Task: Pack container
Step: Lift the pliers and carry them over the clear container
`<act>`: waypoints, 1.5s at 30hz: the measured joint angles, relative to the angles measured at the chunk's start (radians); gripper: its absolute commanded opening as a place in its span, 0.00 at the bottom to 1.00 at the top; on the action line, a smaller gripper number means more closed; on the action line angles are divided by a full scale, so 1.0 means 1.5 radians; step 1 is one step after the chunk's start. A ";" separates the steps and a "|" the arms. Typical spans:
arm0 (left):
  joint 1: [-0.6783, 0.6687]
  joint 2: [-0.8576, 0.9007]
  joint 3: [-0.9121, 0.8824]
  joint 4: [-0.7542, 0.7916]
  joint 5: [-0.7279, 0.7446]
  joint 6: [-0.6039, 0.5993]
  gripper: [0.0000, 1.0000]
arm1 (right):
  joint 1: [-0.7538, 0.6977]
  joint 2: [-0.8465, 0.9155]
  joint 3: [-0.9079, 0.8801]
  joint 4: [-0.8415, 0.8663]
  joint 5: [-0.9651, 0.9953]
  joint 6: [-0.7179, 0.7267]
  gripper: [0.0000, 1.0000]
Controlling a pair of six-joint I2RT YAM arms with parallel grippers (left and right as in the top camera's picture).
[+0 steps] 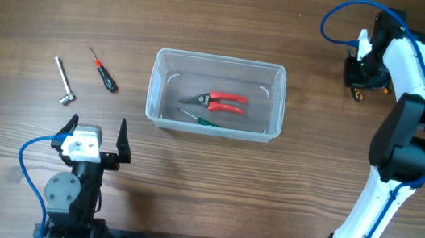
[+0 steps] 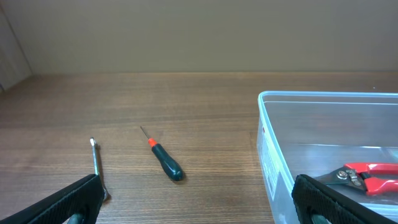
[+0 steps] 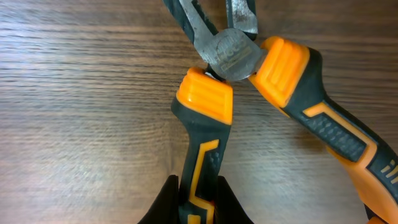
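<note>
On the counter (image 1: 232, 24), the clear container (image 1: 220, 57) sits central, holding red cutters (image 1: 223, 101) and a green screwdriver (image 1: 200, 119). The left gripper (image 1: 98, 127), at 7 o'clock from it, gapes wide and empty. The right gripper (image 3: 198, 205), at 2 o'clock, clamps the orange pliers (image 3: 286, 68) by one handle. A black screwdriver (image 1: 104, 72) and a wrench (image 1: 63, 83) lie at 9 o'clock.

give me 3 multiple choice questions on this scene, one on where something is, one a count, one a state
1. Where are the red-handled cutters?
A in the container
B on the wood left of it
C under the right arm

2. How many tools lie on the table left of the container?
A one
B two
C four

3. The right gripper is
A open and empty
B shut on the orange pliers
C holding a screwdriver

Answers:
1 A, they lie inside its clear walls.
2 B, only the L-wrench and the black screwdriver are there.
3 B, its fingers clamp one handle.
</note>
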 measured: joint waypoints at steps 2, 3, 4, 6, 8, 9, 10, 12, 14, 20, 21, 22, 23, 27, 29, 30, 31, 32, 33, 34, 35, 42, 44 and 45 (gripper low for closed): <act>0.000 0.000 0.000 0.000 0.000 0.000 1.00 | 0.000 -0.023 0.000 0.000 0.000 -0.001 0.04; 0.000 0.000 0.000 0.000 0.000 0.000 1.00 | 0.000 -0.036 0.000 0.000 -0.001 -0.001 0.04; 0.000 0.000 0.000 0.000 0.000 0.000 1.00 | 0.001 -0.049 0.000 0.000 -0.001 -0.001 0.04; 0.000 0.000 0.000 0.000 0.000 0.000 1.00 | 0.003 -0.074 0.000 0.000 -0.001 -0.002 0.04; 0.000 0.000 0.000 0.000 0.000 0.000 1.00 | 0.009 -0.107 0.000 0.000 -0.001 -0.006 0.04; 0.000 0.000 0.000 0.000 0.000 0.000 1.00 | 0.014 -0.125 0.000 0.000 -0.004 -0.010 0.04; 0.000 0.000 0.000 0.000 0.000 0.000 1.00 | 0.019 -0.142 0.000 0.000 -0.010 -0.013 0.04; 0.000 0.000 0.000 0.000 0.000 0.000 1.00 | 0.036 -0.181 0.000 0.000 -0.024 -0.019 0.04; 0.000 0.000 0.000 0.000 0.000 0.000 1.00 | 0.058 -0.219 0.000 -0.001 -0.040 -0.026 0.04; 0.000 0.000 0.000 0.000 0.000 0.000 1.00 | 0.165 -0.302 0.005 -0.011 -0.068 -0.031 0.04; 0.000 0.000 0.000 0.000 0.000 0.000 1.00 | 0.182 -0.307 0.005 -0.014 -0.070 -0.033 0.04; 0.000 0.000 0.000 0.000 0.000 0.000 1.00 | 0.210 -0.312 0.005 -0.019 -0.073 -0.036 0.04; 0.000 0.000 0.000 0.000 0.000 0.000 1.00 | 0.230 -0.313 0.005 -0.024 -0.074 -0.041 0.04; 0.000 0.000 0.000 0.000 0.000 0.000 1.00 | 0.323 -0.313 0.005 -0.046 -0.079 -0.062 0.04; 0.000 0.000 0.000 0.000 0.000 0.000 1.00 | 0.361 -0.313 0.005 -0.047 -0.083 -0.071 0.04; 0.000 0.000 0.000 0.000 0.000 0.000 1.00 | 0.380 -0.313 0.005 -0.047 -0.085 -0.078 0.04; 0.000 0.000 0.000 0.000 0.000 0.000 1.00 | 0.402 -0.313 0.005 -0.048 -0.088 -0.090 0.04; 0.000 0.000 0.000 0.000 0.000 0.000 1.00 | 0.421 -0.313 0.005 -0.049 -0.093 -0.103 0.04; 0.000 0.000 0.000 0.000 0.000 0.000 1.00 | 0.437 -0.313 0.005 -0.053 -0.096 -0.117 0.04; 0.000 0.000 0.000 0.000 0.000 0.000 1.00 | 0.451 -0.313 0.005 -0.060 -0.098 -0.130 0.04; 0.000 0.000 0.000 0.000 0.000 0.000 1.00 | 0.460 -0.313 0.005 -0.066 -0.101 -0.139 0.04; 0.000 0.000 0.000 0.000 0.000 0.000 1.00 | 0.482 -0.314 -0.024 -0.065 -0.131 -0.187 0.04; 0.000 0.000 0.000 0.000 0.000 0.000 1.00 | 0.481 -0.314 -0.054 -0.055 -0.136 -0.189 0.04; 0.000 0.000 0.000 0.000 0.000 0.000 1.00 | 0.481 -0.314 -0.066 -0.052 -0.137 -0.191 0.04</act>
